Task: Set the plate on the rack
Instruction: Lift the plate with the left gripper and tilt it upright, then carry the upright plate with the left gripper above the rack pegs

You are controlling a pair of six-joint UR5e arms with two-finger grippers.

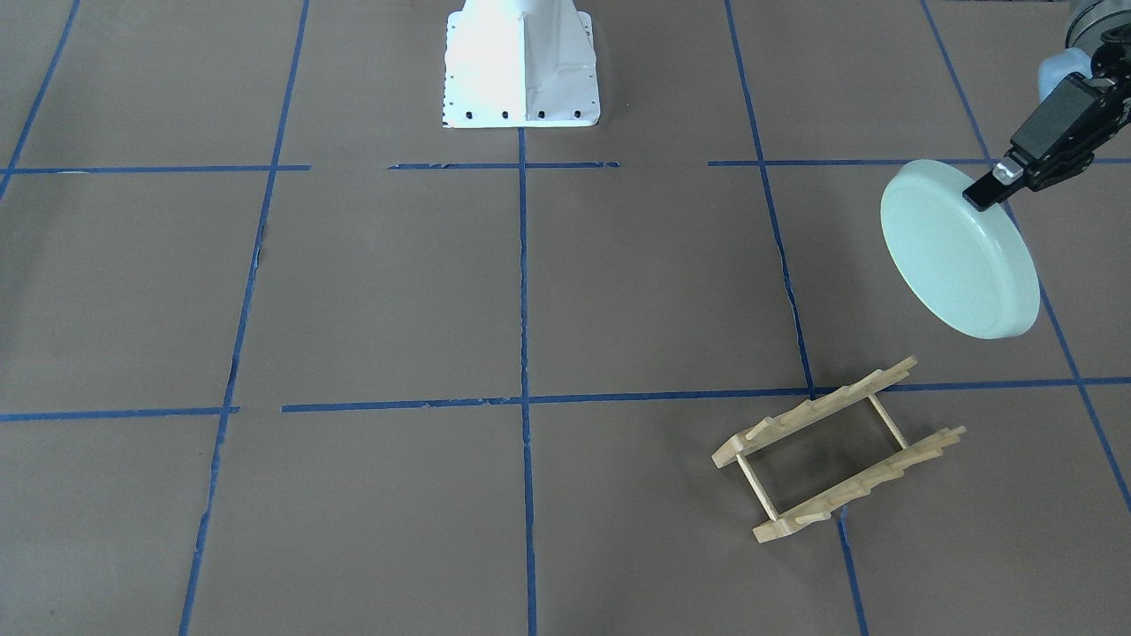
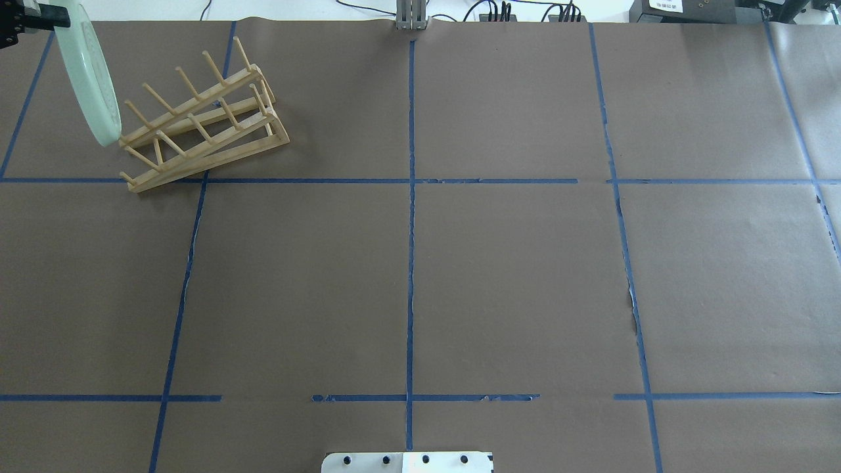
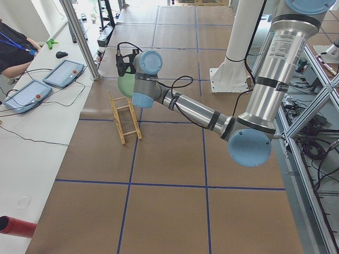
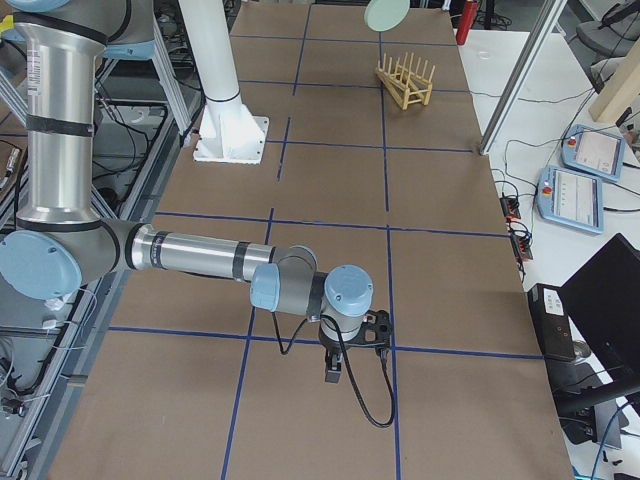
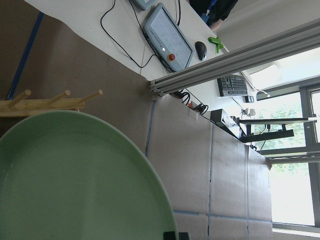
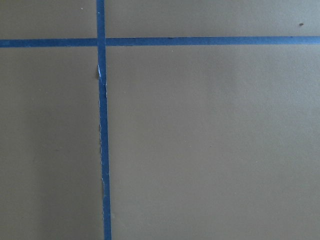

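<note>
My left gripper (image 1: 997, 184) is shut on the rim of the pale mint-green plate (image 1: 959, 252) and holds it tilted on edge in the air. The plate hangs above and beside one end of the light wooden rack (image 1: 839, 450), not touching it. In the overhead view the plate (image 2: 89, 79) is at the far left, just left of the rack (image 2: 204, 121). The left wrist view shows the plate (image 5: 75, 175) filling the lower left, with rack pegs (image 5: 55, 99) behind it. My right gripper (image 4: 335, 370) points down close over the table, far from the rack; I cannot tell whether it is open or shut.
The white robot base (image 1: 521, 66) stands at the table's middle edge. Beyond the table's far edge are teach pendants (image 3: 63, 73), an aluminium post (image 3: 79, 37) and an operator (image 3: 13, 45). A red cylinder (image 3: 16, 226) lies off the table's corner.
</note>
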